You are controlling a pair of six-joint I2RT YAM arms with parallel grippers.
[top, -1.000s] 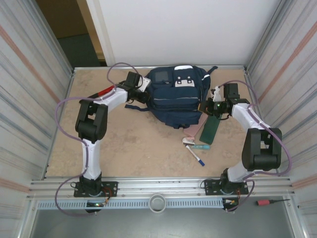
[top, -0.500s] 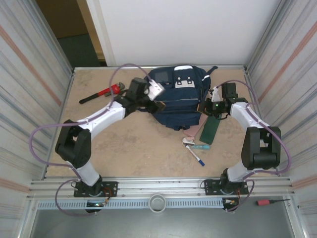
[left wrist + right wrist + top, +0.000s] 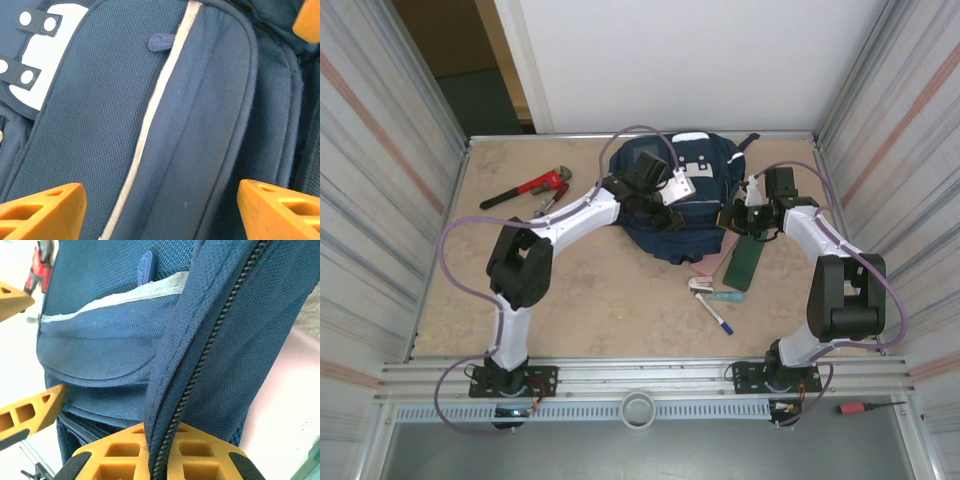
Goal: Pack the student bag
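At the far middle of the table (image 3: pixel 580 290) sits the student bag (image 3: pixel 685 232), front face up and closer to the back wall than to us. Our right gripper (image 3: pixel 156 440) is clamped on the bag's zipper edge (image 3: pixel 210 350) at its right side, the fold of fabric pinched between both fingers. Our left gripper (image 3: pixel 161 192) hangs wide over the front pocket (image 3: pixel 100 125), fingers straddling the reflective stripe (image 3: pixel 150 120) and gripping nothing. The zip pull (image 3: pixel 160 41) lies beyond the fingertips, not between them. Outward from the bag, a green book (image 3: pixel 745 262) and a pen (image 3: pixel 717 315) lie just off its near right corner. A red wrench (image 3: pixel 525 188) lies well apart on the left. We judge nothing is packed yet and we are at the opening step. Risks from here:

1. If the left descends where it is, it grabs pocket fabric rather than the pull, because the pull sits ahead of the fingers.
2. Any left push or tug on soft cloth could drag the zipper edge out of the right's pinch, or slide the whole bag.
3. The two grippers are close. A right fingertip (image 3: pixel 307 20) is already in the corner of the left wrist view, so a rightward move risks finger contact.
4. The left arm spans the bag, so it may block the route from the book to the opening.
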